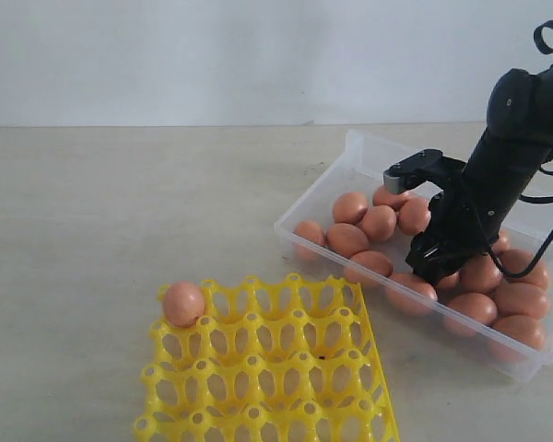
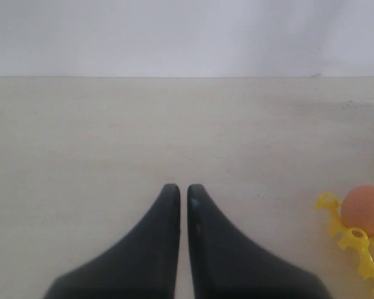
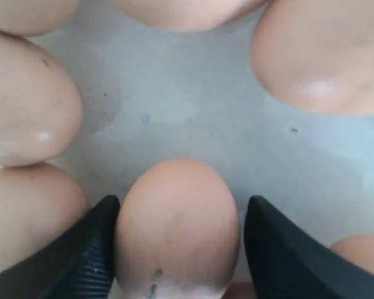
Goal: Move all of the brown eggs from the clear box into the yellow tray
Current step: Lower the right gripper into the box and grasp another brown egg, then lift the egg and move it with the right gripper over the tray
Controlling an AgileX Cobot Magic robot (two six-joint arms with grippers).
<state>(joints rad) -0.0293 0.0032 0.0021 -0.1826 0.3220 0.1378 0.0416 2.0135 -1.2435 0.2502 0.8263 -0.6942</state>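
Right jaws part open, around one brown egg down in the clear box, hemmed in by other brown eggs. Left jaws nearly touching, empty, above the counter. Single egg seated in a corner cup of the yellow tray.

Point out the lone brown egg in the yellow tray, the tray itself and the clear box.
Smooth reddish-brown egg [image 1: 183, 303]: exterior view, middle of shell.
Bright yellow plastic egg tray [image 1: 297, 319]: exterior view, a knobbed post.
Transparent plastic box [image 1: 364, 152]: exterior view, far corner wall.
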